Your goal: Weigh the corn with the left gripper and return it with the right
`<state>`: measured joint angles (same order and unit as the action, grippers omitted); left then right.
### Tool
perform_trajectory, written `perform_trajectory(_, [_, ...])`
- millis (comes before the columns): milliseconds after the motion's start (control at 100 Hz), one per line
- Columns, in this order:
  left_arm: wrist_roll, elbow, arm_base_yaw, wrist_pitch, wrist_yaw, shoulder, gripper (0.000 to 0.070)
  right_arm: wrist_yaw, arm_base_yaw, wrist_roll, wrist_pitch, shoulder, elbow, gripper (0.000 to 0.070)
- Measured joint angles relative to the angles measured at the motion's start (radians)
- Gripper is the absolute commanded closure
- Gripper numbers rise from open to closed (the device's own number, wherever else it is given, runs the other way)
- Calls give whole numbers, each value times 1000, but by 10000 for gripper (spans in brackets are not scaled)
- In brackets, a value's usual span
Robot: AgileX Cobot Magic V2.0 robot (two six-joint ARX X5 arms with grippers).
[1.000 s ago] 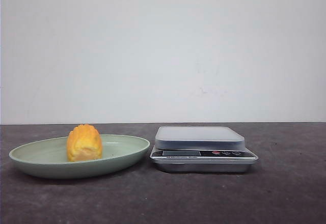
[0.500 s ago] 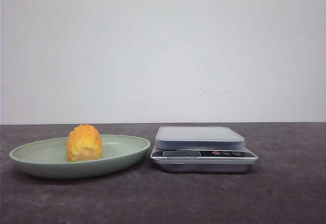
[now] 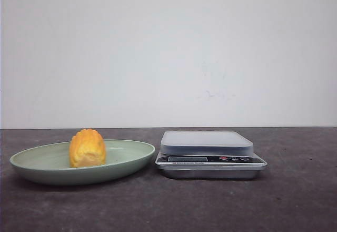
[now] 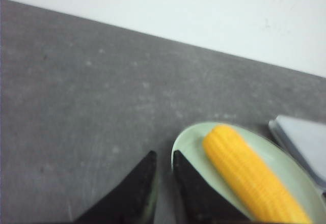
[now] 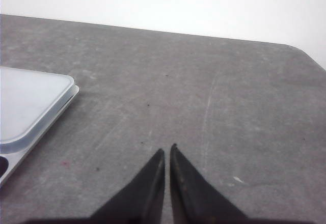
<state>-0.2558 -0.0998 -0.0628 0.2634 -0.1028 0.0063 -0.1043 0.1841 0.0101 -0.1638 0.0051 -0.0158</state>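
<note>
In the front view we see the corn [image 3: 87, 147] lying in a green plate [image 3: 37, 167] on the left side of the dark table [image 3: 168, 205]. Its pale cut end faces us. Just right of the plate stands a scale [image 3: 209, 154], its platform bare, with a display and small buttons on its front edge. The plate's rim comes close to the scale. Neither arm shows here.

In the left wrist view we see the left claw [image 4: 164, 159] with its dark fingers nearly together, a thin gap between the tips, pinching nothing. One fingertip [image 4: 186, 170] overlaps the plate [image 4: 191, 137] rim in the picture; we cannot tell whether it touches. The corn [image 4: 252, 175] lies lengthwise in the plate, apart from the claw. A corner of the scale [image 4: 305, 140] sits beside the plate.

In the right wrist view we see the right claw [image 5: 167, 154] pressed almost together over bare table [image 5: 214, 91], pinching nothing. The scale [image 5: 30, 107] lies well off to one side.
</note>
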Motion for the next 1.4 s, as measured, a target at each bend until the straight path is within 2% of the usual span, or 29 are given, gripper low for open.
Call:
perform_trajectory(200, [13, 58, 15, -63, 0, -2, 688, -1, 0, 0, 0, 0, 0, 689])
perform_trajectory(420, [113, 63, 15, -72, 24, -2, 688, -1, 0, 0, 2, 0, 0, 689])
perform_trajectory(590, [159, 64, 5, -77, 27, -2, 688, -1, 0, 0, 2, 0, 0, 689])
perform_trajectory(1400, [159, 67, -1, -84, 28, -2, 688, -1, 0, 0, 2, 0, 0, 689])
